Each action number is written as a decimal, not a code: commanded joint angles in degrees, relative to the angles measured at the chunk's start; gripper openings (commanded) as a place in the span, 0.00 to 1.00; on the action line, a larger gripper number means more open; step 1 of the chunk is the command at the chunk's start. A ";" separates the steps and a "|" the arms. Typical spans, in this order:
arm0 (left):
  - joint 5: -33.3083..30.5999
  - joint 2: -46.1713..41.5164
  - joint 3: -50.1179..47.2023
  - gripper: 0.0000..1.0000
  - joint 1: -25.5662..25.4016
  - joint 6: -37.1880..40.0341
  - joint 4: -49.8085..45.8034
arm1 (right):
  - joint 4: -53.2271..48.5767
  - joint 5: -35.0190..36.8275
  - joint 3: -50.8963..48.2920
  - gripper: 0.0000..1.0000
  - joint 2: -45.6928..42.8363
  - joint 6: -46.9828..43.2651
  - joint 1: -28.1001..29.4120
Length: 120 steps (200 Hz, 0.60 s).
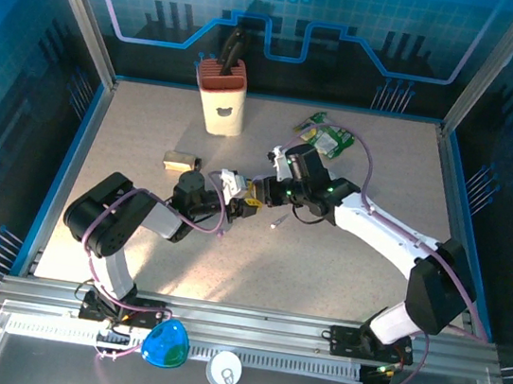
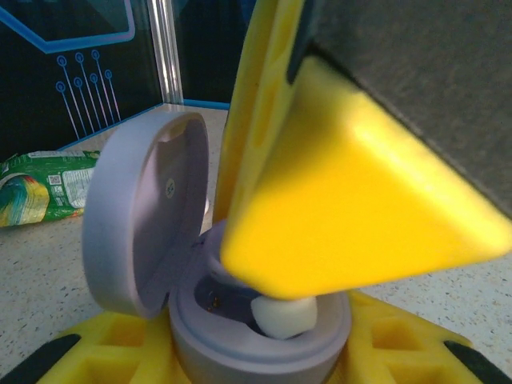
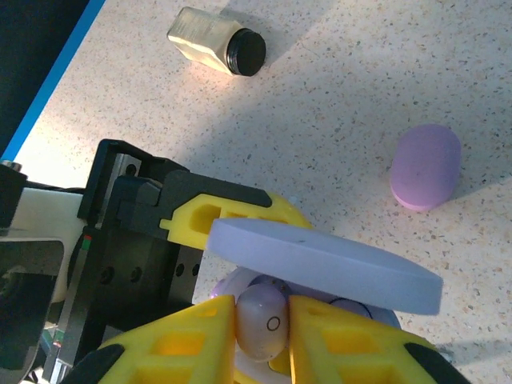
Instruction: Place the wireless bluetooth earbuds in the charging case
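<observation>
Right wrist view: right gripper (image 3: 263, 314) pinches one earbud (image 3: 262, 326) inside the open case (image 3: 320, 268); left gripper (image 2: 252, 356) clamps the case base.

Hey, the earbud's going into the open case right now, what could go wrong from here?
The right gripper holds the earbud just under the open lid. Its wide yellow fingers could bump the lid and swing it shut. The earbud might also land crooked in the charging case, and pressing harder could then twist the case in the left gripper.
</observation>
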 commanded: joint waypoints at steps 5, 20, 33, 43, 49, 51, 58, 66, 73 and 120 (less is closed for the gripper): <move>0.13 -1.16 1.13 0.27 -0.41 1.64 0.75 | -1.66 0.47 2.00 0.24 1.42 -1.41 1.12; 0.02 -1.19 1.14 0.27 -0.42 1.69 0.57 | -1.71 0.06 2.34 0.25 1.72 -1.47 1.20; -0.05 -1.23 1.22 0.27 -0.41 1.82 0.36 | -1.69 -0.13 2.45 0.29 1.65 -1.63 1.23; -0.06 -1.28 1.19 0.27 -0.45 1.86 0.43 | -1.58 0.40 2.24 0.29 1.32 -1.48 1.26; -0.06 -1.28 1.18 0.27 -0.43 1.79 0.39 | -1.62 1.09 2.11 0.28 1.13 -1.38 1.24; -0.05 -1.28 1.19 0.27 -0.40 1.78 0.47 | -1.65 1.44 2.04 0.27 1.12 -1.30 1.26; 0.01 -1.24 1.16 0.27 -0.40 1.72 0.50 | -1.92 2.18 1.85 0.26 1.03 -1.12 1.21; 0.06 -1.19 1.21 0.27 -0.45 1.58 0.52 | -1.87 2.38 1.67 0.26 1.03 -1.02 1.08; 0.02 -1.22 1.22 0.27 -0.45 1.60 0.52 | -1.76 2.32 1.53 0.26 0.96 -0.94 1.03; 0.05 -1.14 1.22 0.27 -0.44 1.53 0.52 | -0.56 0.32 0.90 0.33 0.37 -0.23 0.91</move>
